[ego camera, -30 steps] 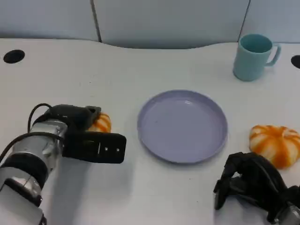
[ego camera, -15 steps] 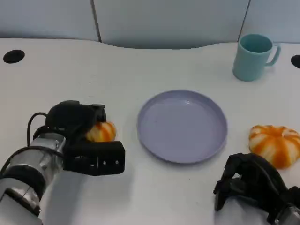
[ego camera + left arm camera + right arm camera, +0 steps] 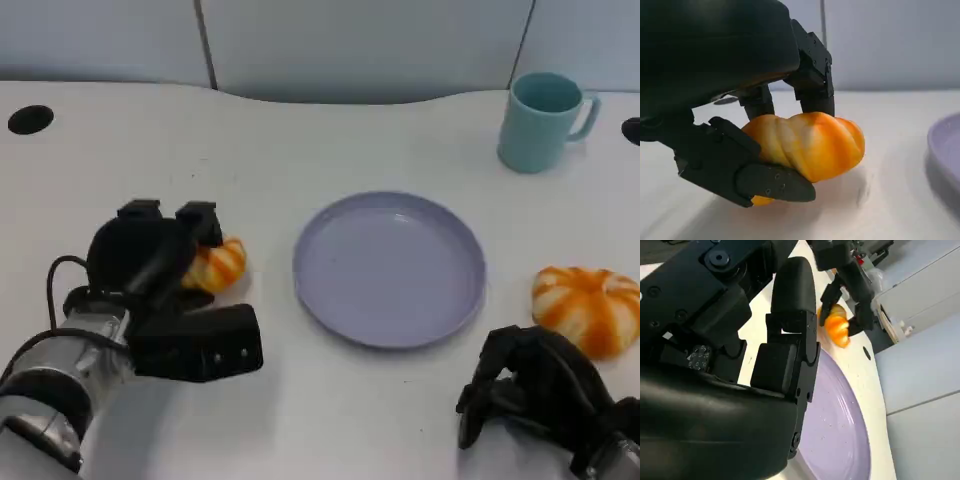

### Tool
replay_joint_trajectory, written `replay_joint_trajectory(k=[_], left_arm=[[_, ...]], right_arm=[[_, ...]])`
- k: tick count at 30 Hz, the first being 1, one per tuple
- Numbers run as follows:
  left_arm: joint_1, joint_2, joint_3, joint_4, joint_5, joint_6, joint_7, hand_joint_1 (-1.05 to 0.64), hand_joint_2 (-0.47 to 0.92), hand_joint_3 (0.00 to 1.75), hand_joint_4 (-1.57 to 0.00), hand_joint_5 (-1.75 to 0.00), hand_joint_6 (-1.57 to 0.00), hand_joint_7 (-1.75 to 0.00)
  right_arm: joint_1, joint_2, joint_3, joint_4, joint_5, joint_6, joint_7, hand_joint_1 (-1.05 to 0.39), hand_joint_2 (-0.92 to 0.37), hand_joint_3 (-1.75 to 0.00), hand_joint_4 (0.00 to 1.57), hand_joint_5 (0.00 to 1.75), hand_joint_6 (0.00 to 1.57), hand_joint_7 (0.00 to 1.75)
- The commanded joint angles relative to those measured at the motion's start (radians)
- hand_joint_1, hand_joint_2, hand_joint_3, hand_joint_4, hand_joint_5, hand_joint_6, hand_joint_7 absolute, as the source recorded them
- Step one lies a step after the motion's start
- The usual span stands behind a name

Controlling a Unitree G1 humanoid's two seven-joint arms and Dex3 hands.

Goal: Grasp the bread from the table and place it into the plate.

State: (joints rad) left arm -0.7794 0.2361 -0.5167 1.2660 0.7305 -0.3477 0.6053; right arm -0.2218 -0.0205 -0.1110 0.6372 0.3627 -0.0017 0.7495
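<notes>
The round lavender plate (image 3: 389, 268) is sitting mid-table, and just left of it the black left hand (image 3: 150, 255) is closing its fingers (image 3: 812, 80) and thumb around the small orange-and-cream twisted bread roll (image 3: 212, 266), which is lying at table level. The roll looks light, soft and easily squashed, so a gentle hold across its middle seems best; its long axis is running left to right, one rounded end pointing toward the plate. The right hand (image 3: 540, 395) is resting curled and empty at the near right.
</notes>
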Motion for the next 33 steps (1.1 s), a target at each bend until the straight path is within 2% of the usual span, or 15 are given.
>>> replay_joint_trajectory(k=[1, 7, 11, 16, 19, 21, 26, 31, 33], left_arm=[[-0.047, 0.018, 0.027, -0.033, -0.021, -0.058, 0.048, -0.16, 0.62, 0.96, -0.85, -1.75, -0.65, -1.75], [-0.096, 0.008, 0.026, -0.088, -0.013, -0.138, 0.039, -0.15, 0.60, 0.98, -0.86, -1.75, -0.66, -1.75], [-0.118, -0.023, 0.029, -0.115, -0.027, -0.216, 0.027, -0.11, 0.44, 1.20, -0.91, -1.75, -0.69, -1.75], [-0.137, -0.053, -0.005, -0.131, 0.006, -0.266, 0.047, -0.16, 0.44, 1.31, -0.92, -1.75, -0.70, -1.75], [-0.156, -0.074, -0.038, -0.126, 0.043, -0.294, 0.062, -0.17, 0.46, 1.30, -0.93, -1.75, -0.72, -1.75], [-0.168, -0.085, -0.052, -0.116, 0.056, -0.305, 0.061, -0.21, 0.52, 1.25, -0.93, -1.75, -0.72, -1.75], [-0.209, -0.119, -0.082, -0.082, 0.073, -0.319, 0.027, -0.24, 0.53, 1.23, -0.96, -1.75, -0.75, -1.75], [-0.228, -0.146, -0.142, -0.061, 0.138, -0.293, 0.102, -0.27, 0.55, 1.12, -0.98, -1.75, -0.74, -1.75], [-0.226, -0.156, -0.150, -0.052, 0.142, -0.293, 0.102, -0.28, 0.57, 1.13, -1.00, -1.75, -0.78, -1.75]], right_arm=[[0.011, -0.015, -0.009, 0.032, -0.001, 0.018, -0.003, -1.05, -0.48, 0.00, 1.57, 0.69, 1.57, 0.47], [0.003, -0.013, -0.004, 0.038, -0.007, 0.019, -0.008, -1.05, -0.47, 0.00, 1.57, 0.69, 1.57, 0.47], [0.008, -0.009, 0.001, 0.035, -0.012, 0.006, -0.010, -1.05, -0.48, 0.00, 1.57, 0.69, 1.57, 0.48], [0.016, -0.003, 0.008, 0.025, -0.021, 0.001, -0.028, -1.05, -0.50, -0.01, 1.57, 0.71, 1.57, 0.50], [0.016, -0.002, 0.010, 0.026, -0.017, -0.003, -0.016, -1.05, -0.50, -0.01, 1.57, 0.70, 1.57, 0.49], [0.016, 0.000, 0.010, 0.024, -0.013, -0.001, -0.012, -1.05, -0.50, -0.01, 1.57, 0.70, 1.57, 0.48], [0.027, 0.002, 0.012, -0.006, -0.010, 0.034, -0.026, -1.05, -0.49, 0.00, 1.57, 0.70, 1.57, 0.48], [0.034, 0.002, 0.020, -0.018, -0.019, 0.034, -0.028, -1.05, -0.50, -0.01, 1.57, 0.69, 1.57, 0.48], [0.038, 0.004, 0.022, -0.022, -0.017, 0.031, -0.025, -1.05, -0.50, -0.01, 1.57, 0.69, 1.57, 0.49]])
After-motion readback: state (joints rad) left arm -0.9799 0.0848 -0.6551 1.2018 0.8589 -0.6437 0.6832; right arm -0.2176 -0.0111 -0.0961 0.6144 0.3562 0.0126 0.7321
